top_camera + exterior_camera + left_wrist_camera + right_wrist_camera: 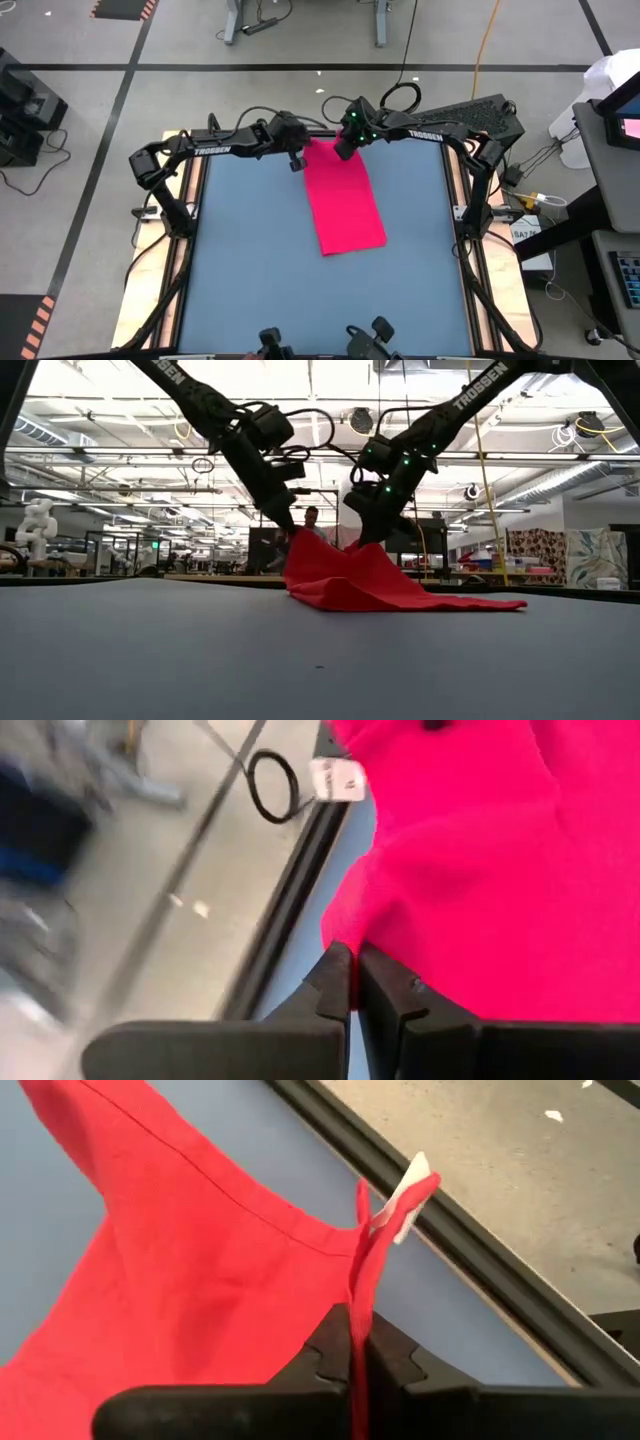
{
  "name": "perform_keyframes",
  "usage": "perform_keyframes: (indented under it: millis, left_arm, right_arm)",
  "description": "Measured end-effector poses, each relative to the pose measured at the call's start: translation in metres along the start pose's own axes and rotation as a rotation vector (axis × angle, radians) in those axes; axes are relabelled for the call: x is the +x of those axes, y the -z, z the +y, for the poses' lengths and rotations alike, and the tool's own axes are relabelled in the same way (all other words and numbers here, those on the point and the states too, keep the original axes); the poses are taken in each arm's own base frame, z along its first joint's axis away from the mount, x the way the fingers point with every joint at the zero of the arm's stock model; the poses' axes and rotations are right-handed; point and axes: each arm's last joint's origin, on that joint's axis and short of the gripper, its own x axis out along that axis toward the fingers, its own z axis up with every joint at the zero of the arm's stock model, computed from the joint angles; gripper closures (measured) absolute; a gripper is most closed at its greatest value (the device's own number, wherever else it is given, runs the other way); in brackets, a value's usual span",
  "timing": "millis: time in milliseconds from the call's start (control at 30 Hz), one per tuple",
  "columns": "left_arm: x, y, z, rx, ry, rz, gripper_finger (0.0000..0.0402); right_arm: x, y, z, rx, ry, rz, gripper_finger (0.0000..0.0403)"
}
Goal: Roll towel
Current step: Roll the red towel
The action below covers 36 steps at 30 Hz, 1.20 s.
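Observation:
The pinkish-red towel (345, 205) lies lengthwise on the blue tabletop, its near end flat on the table (470, 602) and its far end lifted. A small white tag (405, 1205) sits at the far edge. My left gripper (297, 160) is shut on the far left corner. My right gripper (344, 148) is shut on the far edge near the right corner. My left gripper pinches the towel's far left corner (345, 982) between its two fingers, coming from above, pointing down. The corner is lifted clear and the cloth slopes down to the table. My right gripper pinches the towel's far edge (360, 1295) close to the white tag, between its two fingers, from above. The edge stands bunched upright in the hold, lifted off the table; the cloth falls away slack toward the near end.
The table's far rail (470, 1270) runs just behind both grippers. The blue tabletop (260, 270) stretches toward the near edge. Two more dark devices (365, 340) sit at the near edge. A person (314, 520) shows far behind the table.

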Motion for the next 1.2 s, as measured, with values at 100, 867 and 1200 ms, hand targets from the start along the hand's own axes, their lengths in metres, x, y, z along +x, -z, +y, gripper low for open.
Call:
perform_keyframes:
  millis: [100, 867, 1200]
  left_arm:
    - [0.001, 0.003, 0.01, -0.143, 0.046, -0.015, 0.0363]
    - [0.001, -0.007, -0.069, -0.572, 0.411, 0.111, 0.0198]
    - [0.03, 0.018, -0.134, -0.51, 0.453, 0.297, 0.023]
  right_arm:
    - [0.0, -0.001, -0.003, 0.005, 0.021, -0.006, 0.0403]
    - [0.0, -0.001, -0.007, 0.04, 0.076, -0.014, 0.0403]
    - [-0.002, 0.008, -0.01, 0.022, 0.022, 0.098, 0.0381]
